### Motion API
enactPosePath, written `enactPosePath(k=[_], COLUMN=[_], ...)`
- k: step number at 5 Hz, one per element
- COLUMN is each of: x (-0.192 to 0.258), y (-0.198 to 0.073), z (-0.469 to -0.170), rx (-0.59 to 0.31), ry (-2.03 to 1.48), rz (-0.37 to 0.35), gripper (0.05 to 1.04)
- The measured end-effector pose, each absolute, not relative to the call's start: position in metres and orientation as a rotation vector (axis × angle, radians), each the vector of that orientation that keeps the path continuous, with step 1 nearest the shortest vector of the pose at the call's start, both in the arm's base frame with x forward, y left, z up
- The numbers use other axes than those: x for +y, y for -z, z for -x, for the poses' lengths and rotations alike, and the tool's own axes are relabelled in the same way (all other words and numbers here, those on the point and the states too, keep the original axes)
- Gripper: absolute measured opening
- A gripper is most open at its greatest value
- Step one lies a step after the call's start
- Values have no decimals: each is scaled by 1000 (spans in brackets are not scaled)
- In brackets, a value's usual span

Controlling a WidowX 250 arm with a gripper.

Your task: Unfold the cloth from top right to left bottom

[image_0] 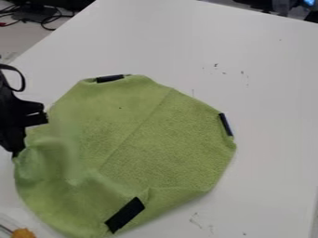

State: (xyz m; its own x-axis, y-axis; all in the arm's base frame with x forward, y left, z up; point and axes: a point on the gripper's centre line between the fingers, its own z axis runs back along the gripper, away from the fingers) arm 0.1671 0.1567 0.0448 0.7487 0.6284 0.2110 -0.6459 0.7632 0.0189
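Observation:
At the left edge of the camera view is my black gripper, over the left margin of the cloth; whether it holds any fabric cannot be made out. The green cloth lies mostly spread, in a rounded shape, with a faint diagonal crease across its middle. Its lower left part is rumpled and raised in soft folds, and its lower right edge is turned over. Black strips mark the cloth's top edge, its right edge and its bottom.
The white table extends behind and to the right of the cloth. An orange object sits in a clear container at the bottom left corner. Dark cables lie beyond the table at the upper left.

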Motion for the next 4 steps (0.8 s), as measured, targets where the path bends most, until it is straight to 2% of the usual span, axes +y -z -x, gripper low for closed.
enactPosePath(k=[2,3,4], x=[163,164,169], y=[-40,-38,-45], z=[-149,-150,-153], rx=[-152,-153,-149], ry=[-695,-675,-647], rz=[-125,-107,-118], gripper=[74,221,478])
